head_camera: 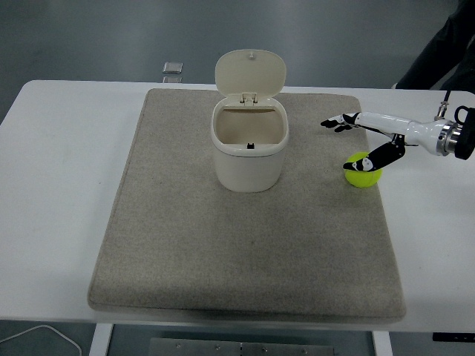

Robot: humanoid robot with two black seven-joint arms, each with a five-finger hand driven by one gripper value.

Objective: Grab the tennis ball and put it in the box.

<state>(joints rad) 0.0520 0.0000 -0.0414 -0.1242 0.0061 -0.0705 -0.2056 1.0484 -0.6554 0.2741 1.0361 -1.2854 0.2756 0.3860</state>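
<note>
the tennis ball [362, 170] lies on the grey mat [245, 245], to the right of the box [249, 152], near the right edge of the mat. the box stands upright with its lid [250, 73] open. the right hand [382, 137] is just above the ball with its fingers [338, 124] spread and its thumb over the top of the ball, not grasping it.

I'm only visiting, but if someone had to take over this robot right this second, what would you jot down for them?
Right hand: open, white-and-black fingers spread, thumb over the yellow-green tennis ball; not gripped.
Left hand: out of view.
Ball: on the beige felt mat, at its right edge, not lifted.
Box: cream plastic bin with hinged lid flipped up, standing at the mat's middle rear, left of the ball, nothing visible inside.
Under way: reach to the ball.
Left: close fingers, lift, carry left, drop into the bin.
</note>
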